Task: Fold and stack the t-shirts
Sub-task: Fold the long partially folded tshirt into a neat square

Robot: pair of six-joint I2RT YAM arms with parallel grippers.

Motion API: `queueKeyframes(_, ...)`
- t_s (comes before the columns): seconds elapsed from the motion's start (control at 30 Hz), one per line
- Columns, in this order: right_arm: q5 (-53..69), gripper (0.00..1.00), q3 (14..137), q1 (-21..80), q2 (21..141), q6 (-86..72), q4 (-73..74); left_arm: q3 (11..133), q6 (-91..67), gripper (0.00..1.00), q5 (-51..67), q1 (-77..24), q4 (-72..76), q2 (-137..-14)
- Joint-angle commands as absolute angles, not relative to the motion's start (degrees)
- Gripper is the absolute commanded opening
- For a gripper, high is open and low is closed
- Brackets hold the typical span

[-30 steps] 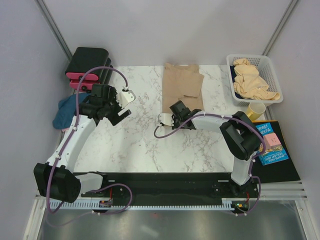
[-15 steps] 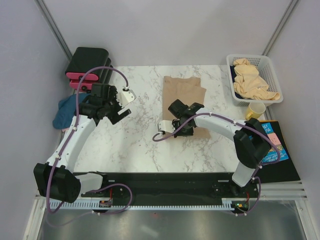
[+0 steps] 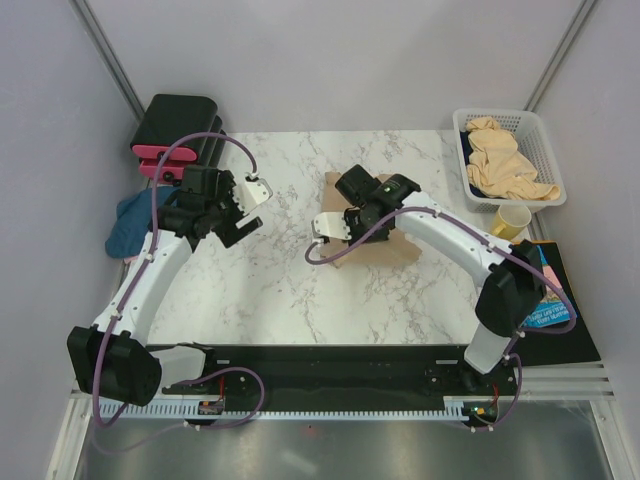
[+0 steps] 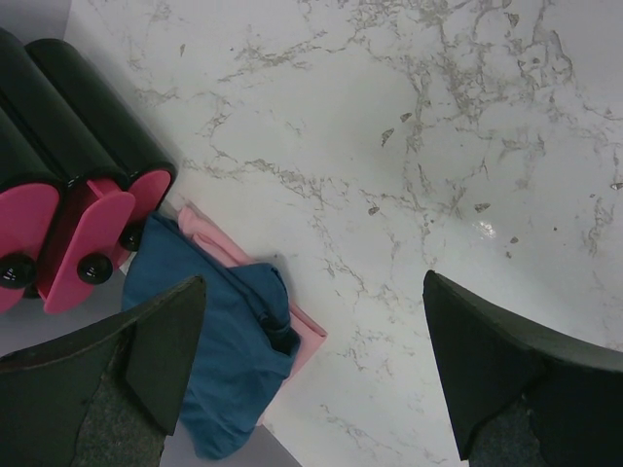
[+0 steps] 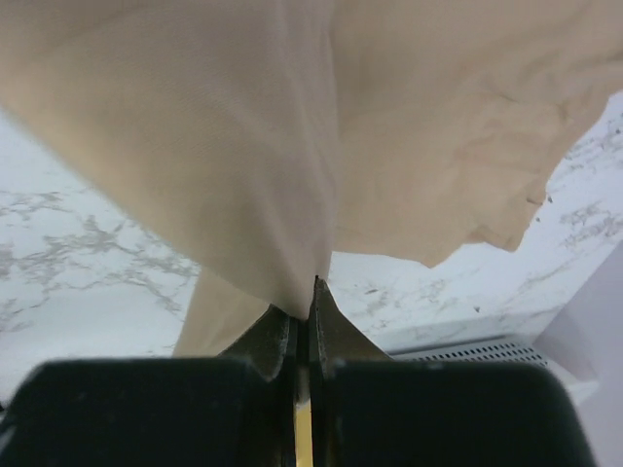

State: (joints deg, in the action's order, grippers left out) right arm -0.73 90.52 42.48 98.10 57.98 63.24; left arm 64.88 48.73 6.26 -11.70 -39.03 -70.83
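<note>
The right hand (image 5: 313,292) is clamped on the tan t-shirt (image 5: 243,146), apparently at a doubled edge, while the left hand (image 4: 311,292) stands wide apart, the blue t-shirt (image 4: 219,370) beside one finger.

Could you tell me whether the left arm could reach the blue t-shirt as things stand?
Probably yes: the left gripper hangs open over the table right beside the blue t-shirt, and nothing covers the shirt.
</note>
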Motion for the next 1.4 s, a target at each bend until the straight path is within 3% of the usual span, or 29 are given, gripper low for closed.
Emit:
queueKeyframes(0.0, -7.1, 0.0, 93.2, 39.5, 102.6, 61.3, 53.8, 67.2, 48.6, 1.0, 8.2, -11.8, -37.3, -70.8)
queueKeyframes(0.67, -9.4, 0.0, 104.9, 33.8, 115.2, 66.4, 44.0, 65.7, 48.2, 1.0, 8.3, -11.8, -36.6, -72.1)
queueKeyframes(1.37, -10.5, 0.0, 104.6, 30.9, 117.3, 67.5, 31.5, 68.6, 48.8, 1.0, 7.5, -11.8, -36.6, -75.8)
